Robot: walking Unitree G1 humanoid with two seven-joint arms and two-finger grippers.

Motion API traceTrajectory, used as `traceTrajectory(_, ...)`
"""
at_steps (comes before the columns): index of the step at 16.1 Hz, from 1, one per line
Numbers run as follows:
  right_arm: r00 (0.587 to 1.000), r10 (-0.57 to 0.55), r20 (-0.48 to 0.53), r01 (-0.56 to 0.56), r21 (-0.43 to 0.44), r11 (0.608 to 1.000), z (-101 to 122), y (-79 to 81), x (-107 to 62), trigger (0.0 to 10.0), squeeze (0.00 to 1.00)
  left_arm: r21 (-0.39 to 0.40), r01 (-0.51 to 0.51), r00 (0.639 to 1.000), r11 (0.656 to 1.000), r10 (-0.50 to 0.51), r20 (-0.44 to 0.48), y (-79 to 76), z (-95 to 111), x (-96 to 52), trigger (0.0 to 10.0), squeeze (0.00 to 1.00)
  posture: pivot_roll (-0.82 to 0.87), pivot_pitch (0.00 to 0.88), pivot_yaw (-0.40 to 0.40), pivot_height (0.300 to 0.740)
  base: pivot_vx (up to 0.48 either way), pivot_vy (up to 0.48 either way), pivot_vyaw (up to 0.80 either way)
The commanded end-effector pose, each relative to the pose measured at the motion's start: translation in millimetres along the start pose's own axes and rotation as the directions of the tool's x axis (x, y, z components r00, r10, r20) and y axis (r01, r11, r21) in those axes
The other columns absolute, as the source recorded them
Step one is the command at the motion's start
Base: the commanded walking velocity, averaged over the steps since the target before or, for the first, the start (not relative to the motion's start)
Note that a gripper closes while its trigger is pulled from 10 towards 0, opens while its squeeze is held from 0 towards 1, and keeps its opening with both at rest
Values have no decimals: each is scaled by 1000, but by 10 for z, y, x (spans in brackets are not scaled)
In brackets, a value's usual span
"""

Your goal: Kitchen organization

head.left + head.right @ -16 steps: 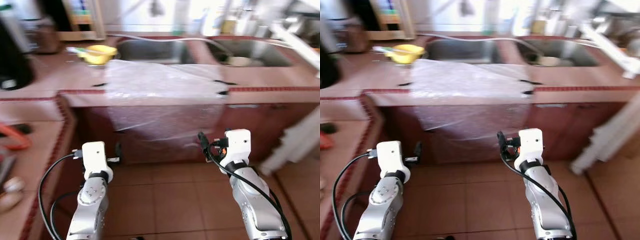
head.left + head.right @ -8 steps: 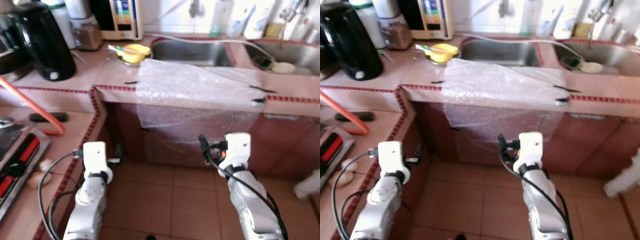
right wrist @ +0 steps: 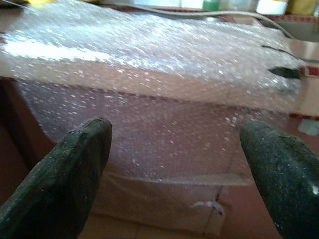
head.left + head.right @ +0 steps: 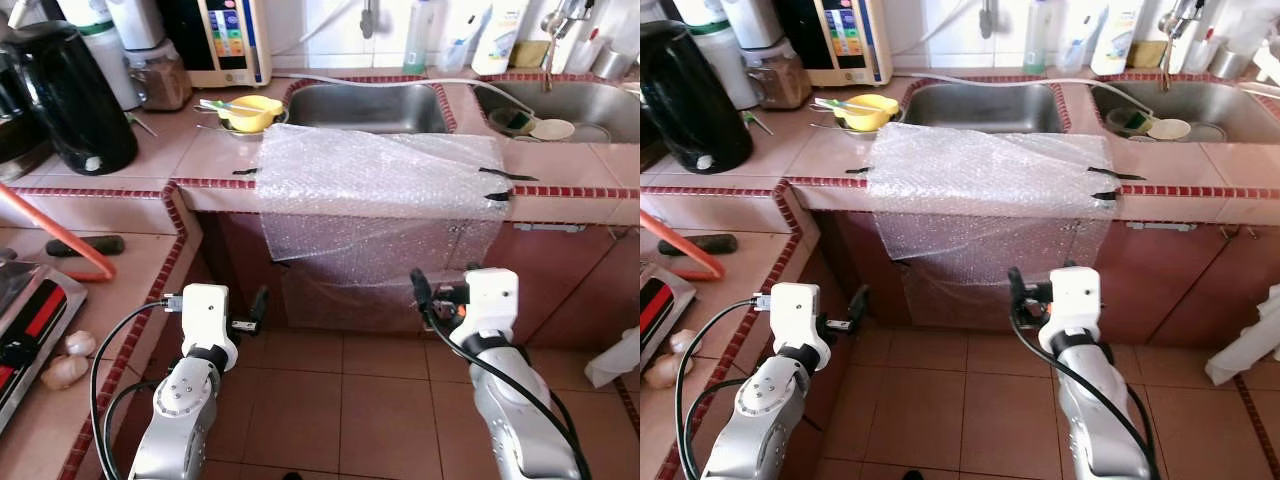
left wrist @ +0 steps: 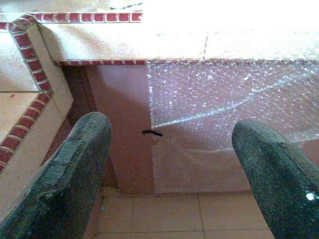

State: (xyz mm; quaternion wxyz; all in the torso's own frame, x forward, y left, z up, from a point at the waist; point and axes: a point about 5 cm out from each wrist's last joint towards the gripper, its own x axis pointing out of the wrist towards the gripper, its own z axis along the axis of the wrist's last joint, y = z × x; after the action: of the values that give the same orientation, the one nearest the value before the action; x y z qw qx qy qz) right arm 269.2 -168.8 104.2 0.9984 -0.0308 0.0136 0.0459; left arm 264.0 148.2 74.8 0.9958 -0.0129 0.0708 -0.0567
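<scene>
Here, at the far left of the head views, a tall black electric kettle (image 4: 68, 95) stands on the pink tiled counter (image 4: 150, 160), with a curved orange tube (image 4: 60, 240) and two pale garlic bulbs (image 4: 68, 360) lower down on the side run of counter. The left gripper (image 5: 169, 169) sits low in the lower left, its two black fingers spread wide and holding nothing, aimed at the cabinet front below the counter edge. Moving toward the centre, a small yellow bowl with utensils in it (image 4: 250, 108) rests just beside the left stainless steel sink basin (image 4: 365, 105); it is probably one of the items to be tidied, and it is well apart from both grippers. A clear sheet of bubble wrap (image 4: 375, 195) is fixed with strips of black tape over the counter edge and hangs down the dark red cabinet front, likely as padding where the arms might knock the tile. The right gripper (image 3: 174, 174), lower right of centre, also has its fingers apart and empty, facing that sheet. Farther right lie a second sink basin (image 4: 570, 100) with a pale dish (image 4: 552, 128) and bottles behind. Both arms seem merely readied, with reaching still ahead; the counter lip stands between them and the bowl.
</scene>
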Motion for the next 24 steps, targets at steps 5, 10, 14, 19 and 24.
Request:
traceTrajectory(5, 999, 4, 49, -4, 1, 1000, 103, -9, 111, 10000, 0, -28, 32, 999, 999, -31, 34, -26, 78, 69, 10000, 0, -68, 3, 19, 740, 0, 0, -155)
traceTrajectory(10, 995, -2, 96, 3, -9, 1000, 245, -34, 104, 10000, 0, -79, 108, 991, 991, -101, 89, -98, 241, 119, 10000, 0, -84, 1, 18, 740, 0, 0, 0)
traceTrajectory(14, 995, -20, 99, 21, -7, 1000, 253, -69, 58, 10000, 0, -98, 142, 986, 985, -131, 104, -151, 269, 111, 10000, 0, -99, 5, 16, 740, 0, 0, 0)
traceTrajectory(19, 995, -24, 93, 25, -12, 1000, 246, -81, 45, 10000, 0, -111, 151, 985, 982, -140, 102, -156, 256, 117, 10000, 0, -107, 6, 22, 740, 103, 0, 0)
traceTrajectory(24, 996, -26, 86, 27, -10, 1000, 224, -61, 33, 10000, 0, -113, 165, 984, 980, -155, 90, -164, 228, 98, 10000, 0, -105, 16, 30, 740, 283, 0, 0)
